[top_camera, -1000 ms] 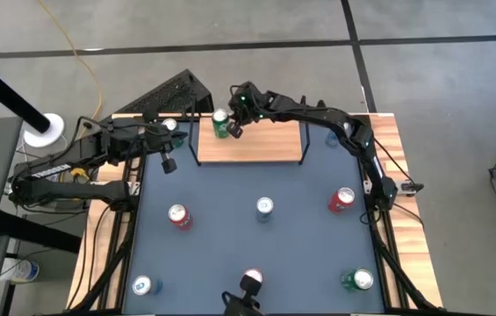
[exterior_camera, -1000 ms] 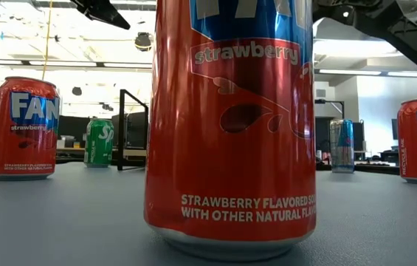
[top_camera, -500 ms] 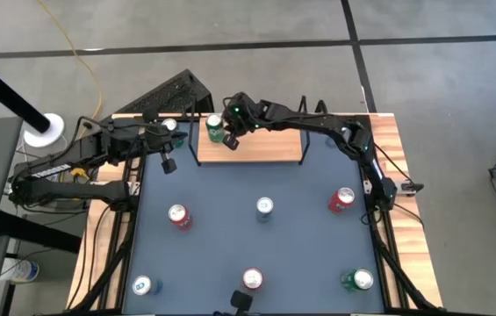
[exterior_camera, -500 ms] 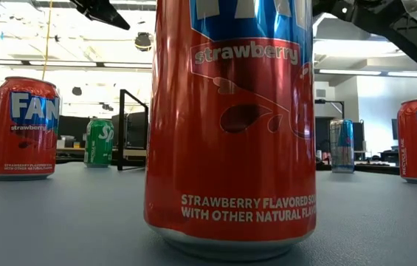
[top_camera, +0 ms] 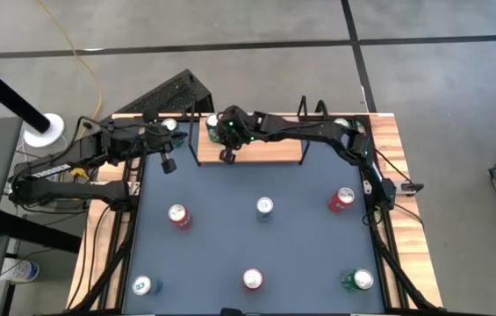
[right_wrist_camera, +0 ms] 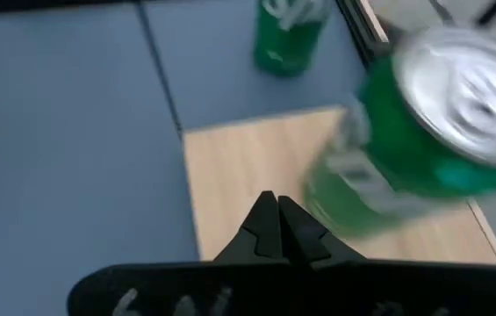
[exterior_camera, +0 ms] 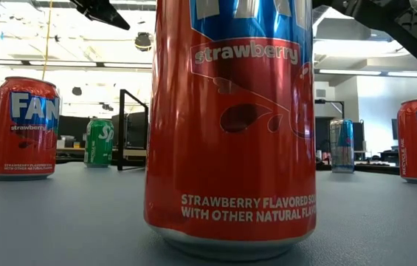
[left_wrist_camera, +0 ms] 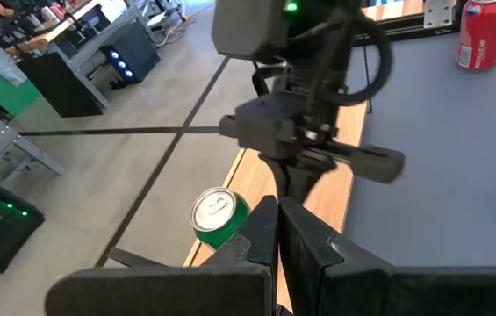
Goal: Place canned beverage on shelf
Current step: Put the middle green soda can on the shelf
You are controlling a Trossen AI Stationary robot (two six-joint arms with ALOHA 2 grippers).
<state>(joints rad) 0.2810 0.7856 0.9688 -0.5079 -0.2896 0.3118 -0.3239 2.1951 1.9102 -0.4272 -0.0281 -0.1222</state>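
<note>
- Even, bright overhead light is covering the high view; shadows under the arms are falling soft and short on the table.
- In the low view, ceiling strip lights are glowing behind, and vertical glare streaks are running down the near red can.
- In the right wrist view, the green can is smearing with motion blur.

1. I see the grey table with a small wooden shelf at its far edge.
2. One green can stands on the shelf's left end.
3. On the table I count three red cans, a silver can, a blue can and two more green cans.
</note>
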